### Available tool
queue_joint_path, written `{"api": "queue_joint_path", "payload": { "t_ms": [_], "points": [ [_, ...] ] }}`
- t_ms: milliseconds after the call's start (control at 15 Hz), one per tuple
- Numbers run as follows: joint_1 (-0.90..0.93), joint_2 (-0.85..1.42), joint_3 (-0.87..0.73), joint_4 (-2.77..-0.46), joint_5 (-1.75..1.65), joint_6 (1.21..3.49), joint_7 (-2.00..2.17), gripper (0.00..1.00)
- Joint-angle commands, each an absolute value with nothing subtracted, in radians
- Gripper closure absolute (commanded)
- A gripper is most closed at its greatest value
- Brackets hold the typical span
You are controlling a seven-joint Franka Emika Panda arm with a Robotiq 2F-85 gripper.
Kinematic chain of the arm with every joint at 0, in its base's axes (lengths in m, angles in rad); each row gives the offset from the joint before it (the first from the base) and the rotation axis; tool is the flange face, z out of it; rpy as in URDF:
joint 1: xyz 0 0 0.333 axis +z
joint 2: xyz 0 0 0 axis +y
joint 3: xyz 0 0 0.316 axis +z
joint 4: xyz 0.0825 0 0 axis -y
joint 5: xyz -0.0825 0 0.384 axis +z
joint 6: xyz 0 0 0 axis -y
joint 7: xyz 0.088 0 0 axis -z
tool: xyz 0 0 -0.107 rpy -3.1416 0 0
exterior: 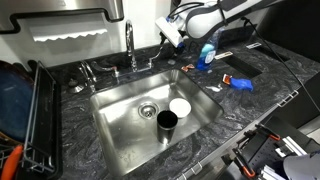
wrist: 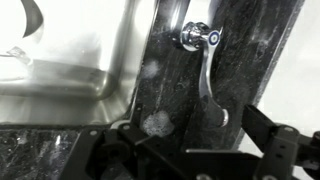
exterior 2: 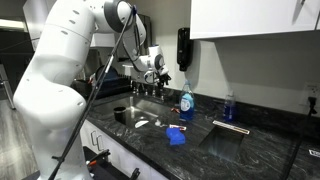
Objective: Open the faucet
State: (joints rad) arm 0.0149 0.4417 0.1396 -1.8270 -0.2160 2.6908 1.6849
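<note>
The faucet (exterior: 130, 45) is a tall chrome gooseneck behind the steel sink (exterior: 115, 135), with small side handles at its base. In the wrist view a chrome lever handle (wrist: 205, 70) with a blue dot on its cap lies on the dark counter beside the sink's edge. Its tip reaches between my fingers. My gripper (wrist: 195, 140) is open, with one finger on each side of the lever tip and not closed on it. In both exterior views the gripper (exterior: 172, 38) (exterior 2: 160, 72) hovers just above the counter beside the faucet (exterior 2: 137, 78).
A blue dish-soap bottle (exterior: 207, 55) (exterior 2: 186, 100) stands close to the gripper. A blue sponge (exterior: 240, 83) lies on the counter. A black cup (exterior: 167, 122) and a white bowl (exterior: 180, 106) sit in the sink. A dish rack (exterior: 35, 110) stands beside the sink.
</note>
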Motion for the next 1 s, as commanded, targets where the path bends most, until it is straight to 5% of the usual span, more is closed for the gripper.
{"api": "queue_joint_path", "payload": {
  "t_ms": [0, 533, 933],
  "points": [
    [0.107, 0.549, 0.045, -1.664, -0.158, 2.686, 1.612, 0.0],
    [0.208, 0.676, -0.106, -1.5, -0.159, 2.583, 1.639, 0.0],
    [0.186, 0.706, -0.072, -1.418, -0.111, 2.323, 1.595, 0.0]
  ]
}}
